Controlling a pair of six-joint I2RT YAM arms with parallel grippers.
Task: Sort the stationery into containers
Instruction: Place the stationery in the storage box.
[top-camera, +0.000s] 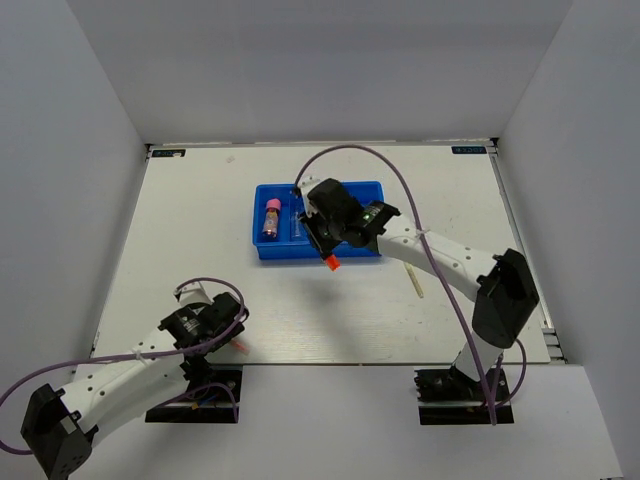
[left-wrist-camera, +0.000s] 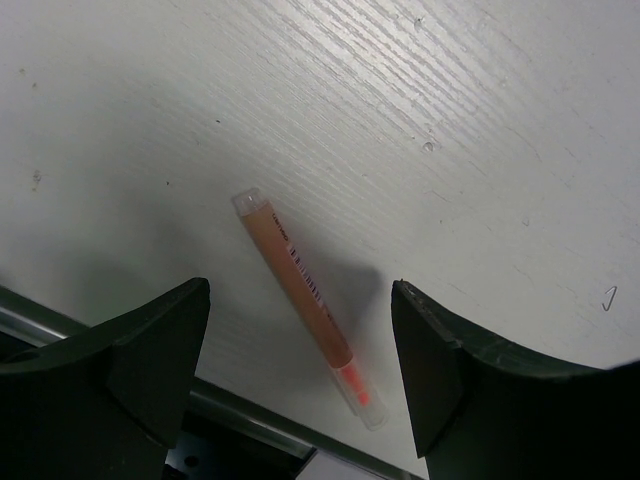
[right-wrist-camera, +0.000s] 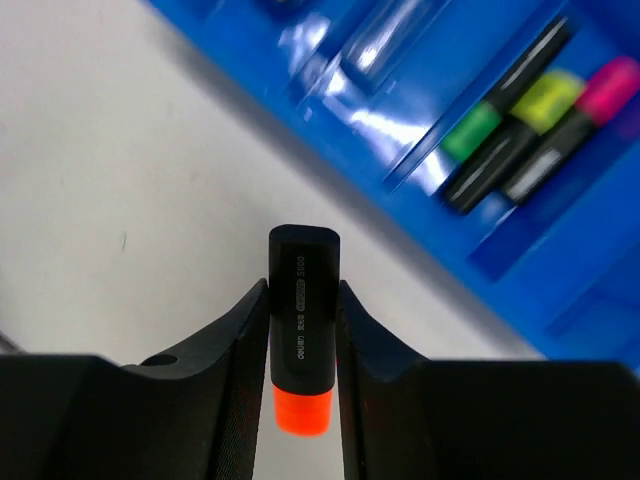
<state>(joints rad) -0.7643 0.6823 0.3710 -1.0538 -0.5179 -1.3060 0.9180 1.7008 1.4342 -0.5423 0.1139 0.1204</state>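
Observation:
My right gripper (right-wrist-camera: 302, 300) is shut on a black orange-tipped highlighter (right-wrist-camera: 301, 320) and holds it above the near edge of the blue tray (top-camera: 268, 252); its orange tip (top-camera: 332, 264) shows in the top view. The tray (right-wrist-camera: 560, 250) holds green-, yellow- and pink-tipped highlighters (right-wrist-camera: 520, 120), a pink-capped tube (top-camera: 270, 219) and a clear bottle (top-camera: 296, 226). My left gripper (left-wrist-camera: 300, 350) is open, low over a thin pink-orange stick (left-wrist-camera: 305, 290) that lies on the table between its fingers (left-wrist-camera: 160, 350). A thin beige stick (top-camera: 416, 279) lies right of the tray.
The table's near edge with a metal rail (left-wrist-camera: 240, 420) runs just in front of the pink-orange stick. White walls (top-camera: 80, 120) enclose the table on three sides. The right arm (top-camera: 450, 258) stretches across the table's right half.

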